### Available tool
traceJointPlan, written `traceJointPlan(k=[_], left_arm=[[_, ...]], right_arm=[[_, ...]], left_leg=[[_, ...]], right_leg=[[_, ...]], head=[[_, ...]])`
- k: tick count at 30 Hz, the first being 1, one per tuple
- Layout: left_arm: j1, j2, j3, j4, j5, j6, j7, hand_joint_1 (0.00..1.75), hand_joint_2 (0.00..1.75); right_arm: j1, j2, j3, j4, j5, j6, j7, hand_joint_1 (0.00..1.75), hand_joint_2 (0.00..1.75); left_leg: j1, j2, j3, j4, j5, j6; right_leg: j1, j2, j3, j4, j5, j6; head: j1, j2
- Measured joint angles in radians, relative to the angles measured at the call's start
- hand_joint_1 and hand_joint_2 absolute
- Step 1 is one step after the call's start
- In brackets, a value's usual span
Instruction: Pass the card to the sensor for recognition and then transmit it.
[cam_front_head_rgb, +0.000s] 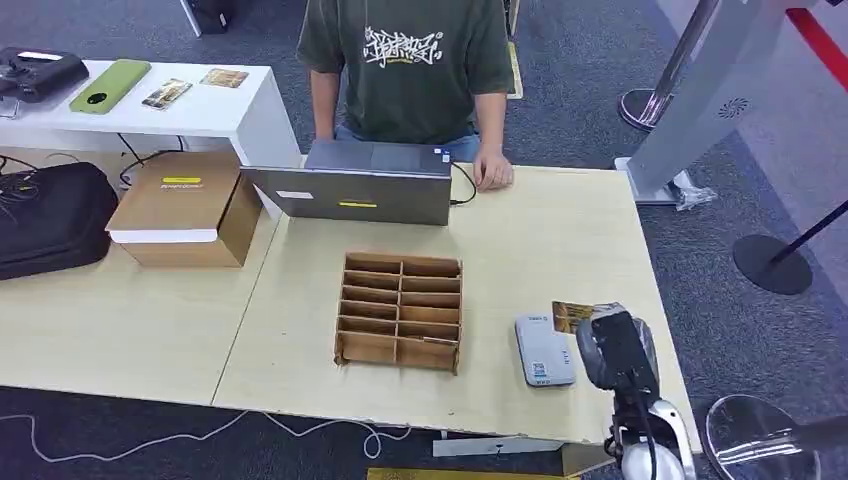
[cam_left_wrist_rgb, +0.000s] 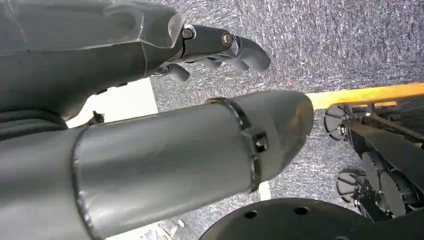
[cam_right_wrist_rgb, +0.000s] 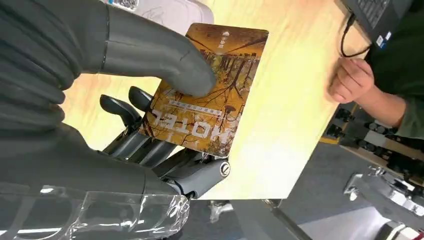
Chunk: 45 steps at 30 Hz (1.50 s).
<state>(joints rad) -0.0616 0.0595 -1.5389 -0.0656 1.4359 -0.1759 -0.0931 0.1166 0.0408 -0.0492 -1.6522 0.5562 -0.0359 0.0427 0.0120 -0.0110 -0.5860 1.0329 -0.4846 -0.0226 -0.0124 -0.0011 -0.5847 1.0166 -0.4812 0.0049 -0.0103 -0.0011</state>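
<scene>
One orange-brown card (cam_right_wrist_rgb: 210, 90), printed with bare trees and the word HOTEL, is pinched in the right hand (cam_right_wrist_rgb: 150, 100): the thick grey thumb (cam_right_wrist_rgb: 165, 60) is pressed on its printed face and the darker fingers (cam_right_wrist_rgb: 130, 125) are folded behind it. In the head view the right hand (cam_front_head_rgb: 612, 345) is seen over the near right corner of the pale wooden table (cam_front_head_rgb: 560, 230), with a corner of the card (cam_front_head_rgb: 568, 316) showing beyond it. The card is held just beside a small white sensor (cam_front_head_rgb: 544, 350) that lies flat on the table; whether card and sensor touch cannot be told.

To the left of the sensor, near the middle of the table, a brown wooden rack (cam_front_head_rgb: 400, 310) with two columns of slots is placed. Behind it a grey laptop (cam_front_head_rgb: 360, 185) stands open with its lid towards the robot. A person in a dark green printed T-shirt (cam_front_head_rgb: 410, 60) is positioned at the far edge of the table, and one fist (cam_front_head_rgb: 492, 172) is rested on the tabletop beside the laptop's cable. Farther left, a cardboard box (cam_front_head_rgb: 185, 205) and a black bag (cam_front_head_rgb: 50, 215) are set on the table.

The left hand (cam_left_wrist_rgb: 215, 47) is seen from its wrist camera above grey carpet (cam_left_wrist_rgb: 340, 45), its dark fingers open with nothing between them.
</scene>
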Motion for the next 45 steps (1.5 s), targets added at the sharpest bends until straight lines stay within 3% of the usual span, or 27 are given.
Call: traceJointPlan(k=[5, 12, 27, 32, 45], left_arm=[[-0.004, 0.0, 0.0, 0.0, -0.009, 0.005, 0.006, 0.0, 0.0], [-0.01, 0.0, -0.001, 0.0, -0.019, 0.006, 0.006, 0.0, 0.0], [-0.026, 0.014, -0.002, 0.0, -0.086, 0.009, 0.022, 0.0, 0.0], [-0.028, 0.018, -0.002, 0.0, -0.08, 0.009, 0.022, 0.0, 0.0], [-0.021, 0.018, -0.001, 0.0, -0.045, 0.009, 0.018, 0.0, 0.0]], right_arm=[[-0.026, 0.028, 0.0, 0.037, 0.081, -0.021, 0.029, 1.75, 1.75], [-0.093, 0.039, -0.014, 0.156, 0.094, -0.022, 0.031, 1.75, 1.75], [-0.164, 0.033, -0.037, 0.302, 0.148, 0.03, 0.039, 1.75, 1.75], [-0.151, 0.019, -0.035, 0.279, 0.159, 0.041, 0.055, 1.75, 1.75], [0.02, 0.016, -0.015, 0.04, 0.211, 0.06, 0.116, 1.75, 1.75]], left_leg=[[0.0, 0.0, 0.0, 0.0, 0.0, 0.0], [0.0, 0.0, 0.0, 0.0, 0.0, 0.0], [0.0, 0.0, 0.0, 0.0, 0.0, 0.0], [0.0, 0.0, 0.001, 0.0, 0.0, 0.0], [0.0, 0.0, 0.0, 0.0, 0.0, 0.0]], right_leg=[[0.0, 0.0, 0.0, 0.0, 0.0, 0.0], [0.0, 0.0, 0.0, 0.0, 0.0, 0.0], [0.0, 0.0, 0.0, 0.0, 0.0, 0.0], [0.0, 0.0, 0.0, 0.0, 0.0, 0.0], [0.0, 0.0, 0.0, 0.0, 0.0, 0.0]], head=[[0.0, 0.0], [0.0, 0.0], [0.0, 0.0], [0.0, 0.0], [0.0, 0.0]])
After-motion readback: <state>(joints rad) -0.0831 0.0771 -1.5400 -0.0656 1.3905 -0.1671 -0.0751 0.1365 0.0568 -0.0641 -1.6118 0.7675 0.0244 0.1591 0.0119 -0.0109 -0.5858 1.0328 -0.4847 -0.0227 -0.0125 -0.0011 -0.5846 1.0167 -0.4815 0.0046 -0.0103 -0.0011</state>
